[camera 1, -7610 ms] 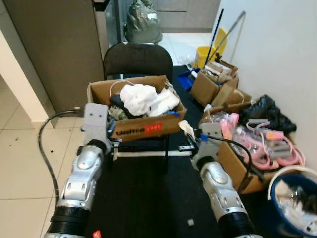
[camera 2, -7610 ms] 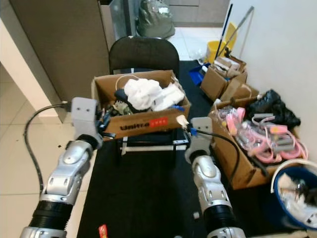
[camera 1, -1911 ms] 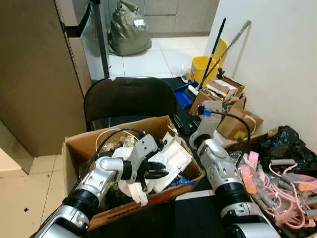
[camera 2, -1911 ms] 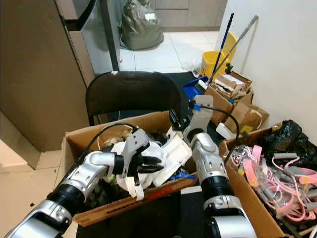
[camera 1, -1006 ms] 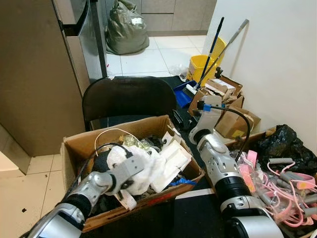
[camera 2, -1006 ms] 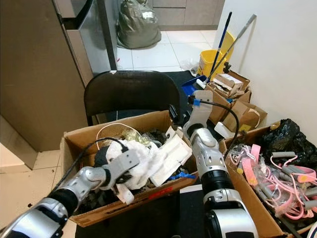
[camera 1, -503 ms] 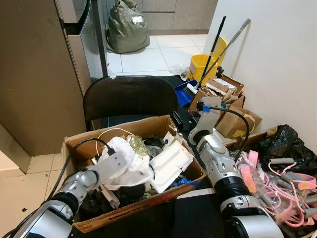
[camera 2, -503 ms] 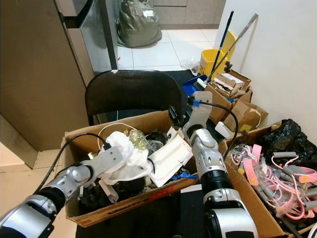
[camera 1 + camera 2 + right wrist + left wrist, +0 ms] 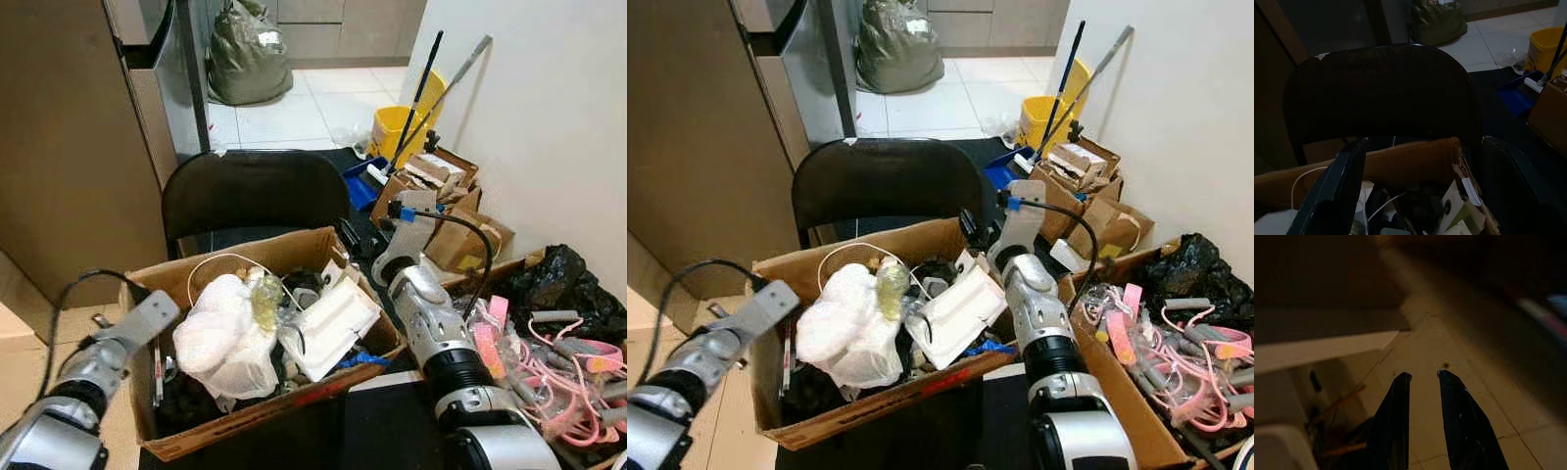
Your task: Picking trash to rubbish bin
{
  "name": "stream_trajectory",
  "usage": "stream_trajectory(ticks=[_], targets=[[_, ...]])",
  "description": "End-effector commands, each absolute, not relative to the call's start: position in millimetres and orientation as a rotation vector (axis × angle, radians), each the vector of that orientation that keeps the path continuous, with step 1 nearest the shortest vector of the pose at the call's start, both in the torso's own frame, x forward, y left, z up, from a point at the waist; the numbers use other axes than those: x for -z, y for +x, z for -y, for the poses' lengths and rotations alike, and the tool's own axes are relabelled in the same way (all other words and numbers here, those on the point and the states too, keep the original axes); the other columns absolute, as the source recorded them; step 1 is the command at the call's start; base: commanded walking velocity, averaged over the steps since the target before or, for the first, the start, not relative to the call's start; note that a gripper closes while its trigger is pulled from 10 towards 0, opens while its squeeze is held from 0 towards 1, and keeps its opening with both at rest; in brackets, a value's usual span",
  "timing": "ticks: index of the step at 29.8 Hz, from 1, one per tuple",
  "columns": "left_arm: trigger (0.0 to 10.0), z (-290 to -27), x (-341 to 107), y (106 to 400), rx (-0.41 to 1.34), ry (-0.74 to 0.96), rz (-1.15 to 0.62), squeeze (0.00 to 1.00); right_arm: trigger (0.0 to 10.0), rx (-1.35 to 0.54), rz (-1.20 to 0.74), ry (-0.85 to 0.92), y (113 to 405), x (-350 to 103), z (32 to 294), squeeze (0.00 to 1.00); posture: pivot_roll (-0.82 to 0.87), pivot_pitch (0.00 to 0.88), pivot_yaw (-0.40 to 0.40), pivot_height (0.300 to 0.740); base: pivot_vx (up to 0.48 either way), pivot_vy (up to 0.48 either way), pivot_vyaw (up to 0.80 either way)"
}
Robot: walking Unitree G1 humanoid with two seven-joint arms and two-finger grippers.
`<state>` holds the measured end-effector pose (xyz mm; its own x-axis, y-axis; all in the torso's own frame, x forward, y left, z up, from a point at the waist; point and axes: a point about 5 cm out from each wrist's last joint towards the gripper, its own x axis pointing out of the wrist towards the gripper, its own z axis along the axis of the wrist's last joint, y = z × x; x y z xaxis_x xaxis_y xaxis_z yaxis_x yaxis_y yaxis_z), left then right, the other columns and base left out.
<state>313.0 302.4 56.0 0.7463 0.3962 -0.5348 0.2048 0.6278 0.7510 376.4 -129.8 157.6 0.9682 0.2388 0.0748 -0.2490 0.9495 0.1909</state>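
Observation:
A cardboard box [image 9: 333,245] full of trash stands on a black chair [image 9: 257,191]. In it lie a crumpled white wad [image 9: 223,333], a clear plastic bottle [image 9: 265,299] and white foam packing [image 9: 328,323]. My left arm's wrist block [image 9: 147,318] hangs outside the box's left wall. In the dark left wrist view, my left gripper [image 9: 1422,377] points at the tiled floor, its fingers a little apart with nothing between them. My right gripper [image 9: 1423,143] stands wide open over the box's far right corner [image 9: 350,238], holding nothing.
A grey cabinet [image 9: 69,147] stands on the left. A yellow mop bucket [image 9: 397,127] and a full rubbish bag [image 9: 245,64] are at the back. Small cartons [image 9: 431,186], a black bag [image 9: 568,289] and a box of pink items [image 9: 558,343] line the right wall.
My left arm has drawn out of the box to the left and let go of the white wad, which now rests in the box. The right arm has moved to the box's far right corner and opened its gripper wide.

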Motion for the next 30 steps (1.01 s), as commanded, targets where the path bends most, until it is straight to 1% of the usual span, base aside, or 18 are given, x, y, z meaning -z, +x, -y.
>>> stream_trajectory(ticks=[1, 3, 4, 5, 7, 8, 10, 13, 14, 15, 17, 19, 21, 23, 25, 26, 28, 30], targets=[[10.0, -315, -70, 316, -0.199, 0.898, -0.714, 0.0, 10.0, -0.249, 0.06, 0.216, 377, -160, 130, 0.0, -0.04, 0.112, -0.029, 0.74, 0.0, 0.0, 0.0], [10.0, -326, -92, 324, -0.301, 0.9, -0.597, 0.0, 10.0, -0.251, 0.061, 0.219, 377, -160, 129, 0.0, -0.04, 0.112, -0.029, 0.74, 0.0, 0.0, 0.0], [10.0, -323, -105, 332, -0.316, 0.89, -0.486, 0.01, 10.0, -0.252, 0.062, 0.22, 377, -160, 129, 0.0, -0.04, 0.103, -0.033, 0.74, 0.0, 0.0, 0.0], [10.0, -323, -105, 332, -0.316, 0.89, -0.486, 0.01, 10.0, -0.252, 0.062, 0.22, 377, -160, 129, 0.0, -0.04, 0.103, -0.033, 0.74, 0.0, 0.0, 0.0], [10.0, -305, -122, 346, -0.27, 0.822, -0.296, 0.02, 10.0, -0.257, 0.063, 0.223, 377, -160, 128, 0.0, -0.04, 0.101, -0.035, 0.74, 0.0, 0.0, 0.0], [10.0, -305, -122, 346, -0.27, 0.822, -0.296, 0.02, 10.0, -0.257, 0.063, 0.223, 377, -160, 128, 0.0, -0.04, 0.101, -0.035, 0.74, 0.0, 0.0, 0.0], [10.0, -280, -134, 358, -0.174, 0.689, -0.145, 0.03, 10.0, -0.262, 0.064, 0.223, 377, -160, 127, 0.0, -0.04, 0.1, -0.033, 0.74, 0.0, 0.0, 0.0], [10.0, -233, -143, 369, 0.069, 0.515, 0.003, 0.0, 10.0, -0.262, 0.059, 0.21, 378, -159, 128, 0.0, -0.04, 0.104, -0.033, 0.74, 0.0, 0.0, 0.0], [10.0, -233, -143, 369, 0.069, 0.515, 0.003, 0.0, 10.0, -0.262, 0.059, 0.21, 378, -159, 128, 0.0, -0.04, 0.104, -0.033, 0.74, 0.0, 0.0, 0.0], [10.0, -217, -142, 370, 0.162, 0.479, 0.018, 0.0, 10.0, -0.26, 0.056, 0.206, 377, -159, 129, 0.0, -0.04, 0.106, -0.034, 0.74, 0.0, 0.0, 0.0], [10.0, -183, -127, 365, 0.412, 0.5, -0.013, 0.0, 10.0, -0.258, 0.053, 0.2, 376, -156, 130, 0.0, -0.04, 0.11, -0.032, 0.74, 0.0, 0.0, 0.0], [10.0, -164, -113, 357, 0.579, 0.492, -0.068, 0.0, 10.0, -0.256, 0.053, 0.19, 375, -155, 131, 0.0, -0.05, 0.111, -0.03, 0.74, 0.0, 0.0, 0.0], [10.0, -160, -107, 355, 0.621, 0.482, -0.097, 0.03, 10.0, -0.256, 0.053, 0.188, 375, -155, 131, 0.0, -0.05, 0.111, -0.03, 0.74, 0.0, 0.0, 0.0], [10.0, -158, -97, 351, 0.67, 0.5, -0.156, 0.02, 10.0, -0.257, 0.055, 0.18, 375, -155, 132, 0.0, -0.05, 0.111, -0.03, 0.74, 0.0, 0.0, 0.0], [10.0, -162, -71, 339, 0.741, 0.561, -0.315, 0.02, 10.0, -0.265, 0.057, 0.154, 374, -154, 133, 0.0, -0.05, 0.115, -0.026, 0.74, 0.0, 0.0, 0.0], [10.0, -162, -71, 339, 0.741, 0.561, -0.315, 0.02, 10.0, -0.265, 0.057, 0.154, 374, -154, 133, 0.0, -0.05, 0.115, -0.026, 0.74, 0.0, 0.0, 0.0], [10.0, -175, -55, 330, 0.74, 0.635, -0.425, 0.02, 10.0, -0.277, 0.05, 0.128, 372, -152, 134, 0.0, -0.05, 0.119, -0.028, 0.74, 0.0, 0.0, 0.0], [10.0, -179, -52, 328, 0.735, 0.656, -0.443, 0.02, 10.0, -0.28, 0.047, 0.124, 372, -151, 134, 0.0, -0.05, 0.119, -0.028, 0.74, 0.0, 0.0, 0.0]])
